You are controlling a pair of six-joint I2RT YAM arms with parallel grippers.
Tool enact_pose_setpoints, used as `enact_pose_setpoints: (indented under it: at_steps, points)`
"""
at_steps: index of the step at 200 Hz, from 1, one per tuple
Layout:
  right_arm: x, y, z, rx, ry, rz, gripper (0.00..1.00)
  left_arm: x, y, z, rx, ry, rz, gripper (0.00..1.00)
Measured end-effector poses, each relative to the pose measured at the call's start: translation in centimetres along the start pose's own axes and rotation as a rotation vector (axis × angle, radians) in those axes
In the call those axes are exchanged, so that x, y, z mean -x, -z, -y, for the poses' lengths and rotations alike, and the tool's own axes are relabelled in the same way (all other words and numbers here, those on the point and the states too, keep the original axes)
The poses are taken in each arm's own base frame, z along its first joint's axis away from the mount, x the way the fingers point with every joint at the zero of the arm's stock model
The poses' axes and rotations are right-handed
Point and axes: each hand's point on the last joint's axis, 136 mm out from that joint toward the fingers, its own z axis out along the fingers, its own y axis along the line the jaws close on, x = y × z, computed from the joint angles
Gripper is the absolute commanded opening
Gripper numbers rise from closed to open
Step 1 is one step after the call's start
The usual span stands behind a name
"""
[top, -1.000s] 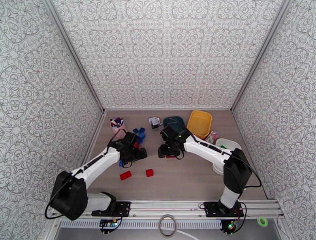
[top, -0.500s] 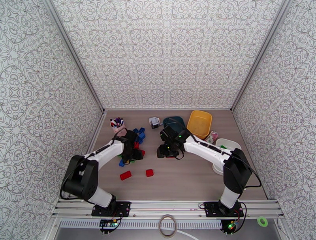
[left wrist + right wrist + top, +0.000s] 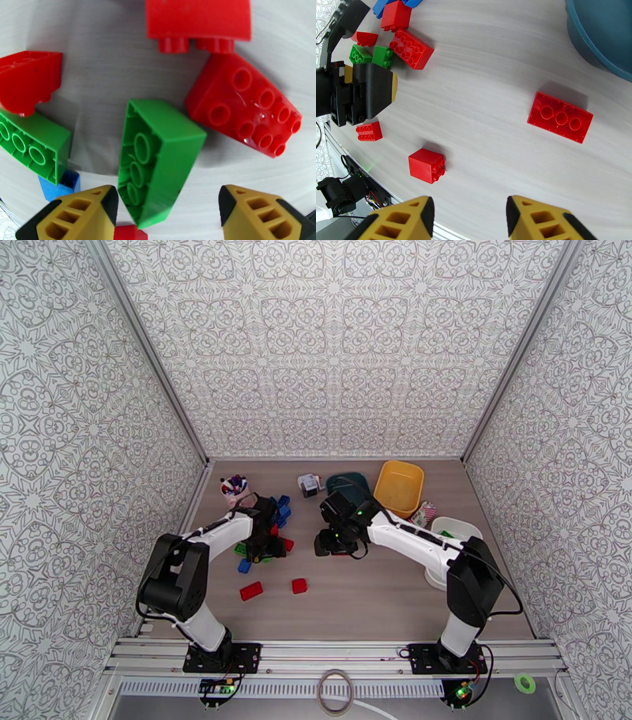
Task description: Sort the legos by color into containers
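Wood-grain table carries scattered legos, 3 containers, pink cup.

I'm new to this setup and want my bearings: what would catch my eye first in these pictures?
The heap of red, green and blue bricks at the left of the table, with the left gripper open and a green brick on its side between its fingers. Then the bright yellow tub at the back right, and a red brick alone on the table ahead of the open right gripper.
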Motion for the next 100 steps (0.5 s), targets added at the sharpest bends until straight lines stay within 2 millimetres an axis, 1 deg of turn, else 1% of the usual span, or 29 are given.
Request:
enact_pose_setpoints:
  at_steps: [38, 78, 92, 100]
  points:
    - [-0.01, 0.0, 0.01, 0.0, 0.0, 0.0, 0.53, 0.16, 0.54, -0.03, 0.0, -0.003, 0.018, 0.7]
    - [0.01, 0.01, 0.03, 0.0, 0.0, 0.0, 0.52, 0.11, 0.39, -0.06, 0.002, -0.012, 0.013, 0.68]
    - [0.02, 0.01, 0.06, -0.001, -0.001, 0.0, 0.52, 0.02, 0.06, -0.12, 0.007, -0.014, 0.001, 0.64]
    - [0.02, 0.01, 0.06, -0.002, -0.001, 0.0, 0.52, -0.06, -0.19, -0.18, 0.011, -0.019, -0.007, 0.6]
